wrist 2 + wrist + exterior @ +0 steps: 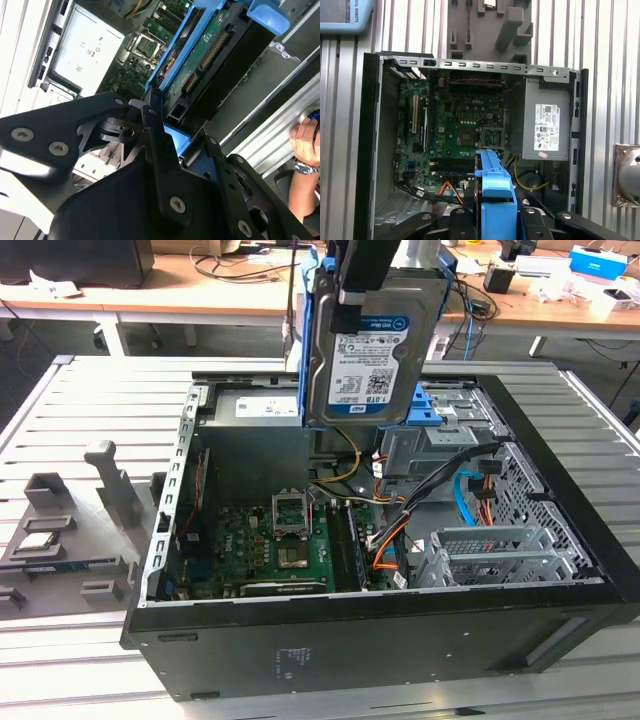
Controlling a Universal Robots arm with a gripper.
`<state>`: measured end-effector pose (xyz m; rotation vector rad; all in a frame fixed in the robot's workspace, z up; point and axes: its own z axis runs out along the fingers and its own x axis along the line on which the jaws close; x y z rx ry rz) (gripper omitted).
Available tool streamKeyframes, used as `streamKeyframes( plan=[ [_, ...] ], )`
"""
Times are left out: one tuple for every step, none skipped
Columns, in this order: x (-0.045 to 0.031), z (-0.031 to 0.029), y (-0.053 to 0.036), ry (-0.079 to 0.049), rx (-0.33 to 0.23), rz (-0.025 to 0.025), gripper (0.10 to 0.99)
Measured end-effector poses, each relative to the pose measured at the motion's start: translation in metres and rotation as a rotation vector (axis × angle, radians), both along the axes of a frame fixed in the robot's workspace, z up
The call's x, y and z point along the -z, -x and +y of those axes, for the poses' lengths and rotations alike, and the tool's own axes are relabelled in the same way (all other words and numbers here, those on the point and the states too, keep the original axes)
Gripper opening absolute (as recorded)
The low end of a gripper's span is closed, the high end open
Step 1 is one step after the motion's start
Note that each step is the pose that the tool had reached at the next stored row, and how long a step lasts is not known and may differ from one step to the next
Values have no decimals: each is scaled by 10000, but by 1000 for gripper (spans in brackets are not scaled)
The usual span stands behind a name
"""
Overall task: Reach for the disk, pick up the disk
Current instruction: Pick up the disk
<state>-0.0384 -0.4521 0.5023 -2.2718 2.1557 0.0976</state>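
Gripper [358, 290] clamped on the disk [368, 355], fingers pinching its upper edge. Disk hangs upright, label facing out, clear above the open computer case [300, 660], over the drive bay end. Blue side rails [495, 187] run down its flanks. Power supply [547, 125] sits inside the case, beside the motherboard [462, 125]. A hand [305, 140] rests outside the case.
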Motion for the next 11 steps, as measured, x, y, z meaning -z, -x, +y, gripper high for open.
streamKeyframes(
  plan=[
    [0,-19,0,0,0,0,369],
    [1,-63,0,0,0,0,369],
    [1,-82,0,0,0,0,369],
    [2,-103,0,0,0,0,369],
    [2,-123,0,0,0,0,369],
    [3,-168,0,0,0,0,369],
    [4,-203,1,-1,1,0,369],
    [4,-225,0,0,0,0,369],
    [4,-254,0,0,1,0,369],
    [5,-277,0,0,1,0,369],
    [5,-310,0,0,0,0,369]
  ],
)
